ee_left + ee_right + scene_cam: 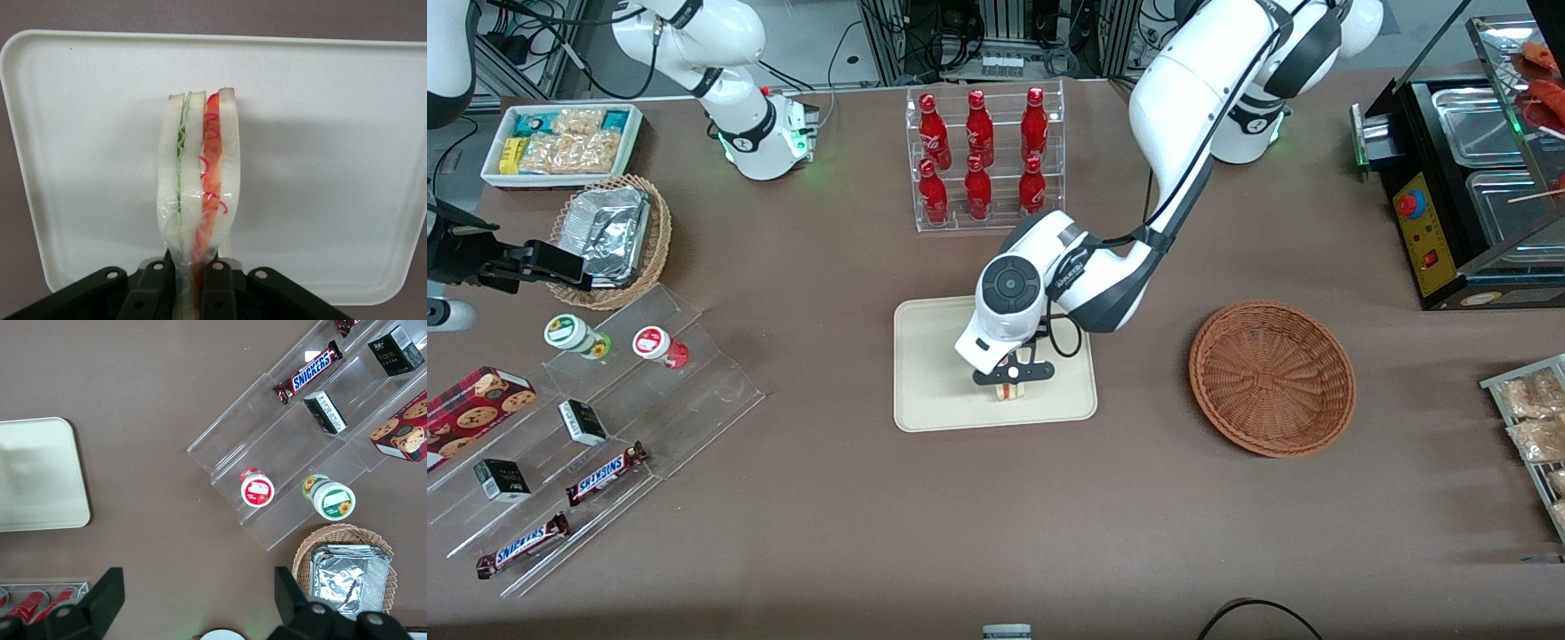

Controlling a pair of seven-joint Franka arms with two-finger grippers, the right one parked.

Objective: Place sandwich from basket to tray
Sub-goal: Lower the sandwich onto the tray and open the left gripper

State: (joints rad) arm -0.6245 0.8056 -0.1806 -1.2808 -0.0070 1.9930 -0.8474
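- Sandwich (pixel 198 193) is pinched by one corner in the end effector (pixel 1014 377), hanging just over the tray (pixel 925 391), basket (pixel 1272 378) well off sideways.
- Letting go from here, it'd probably flop sideways, maybe skid toward the rim.
- Wrap looks slippery, so it could slide out early.

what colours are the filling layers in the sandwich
Green and red between pale bread in the clear-wrapped sandwich, clamped by the gripper; left wrist view.

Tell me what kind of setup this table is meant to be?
Probably a mock snack shop counter: cola bottles in a clear rack, Snickers bars on acrylic steps. The gripper holds the sandwich over the tray; the basket is empty.
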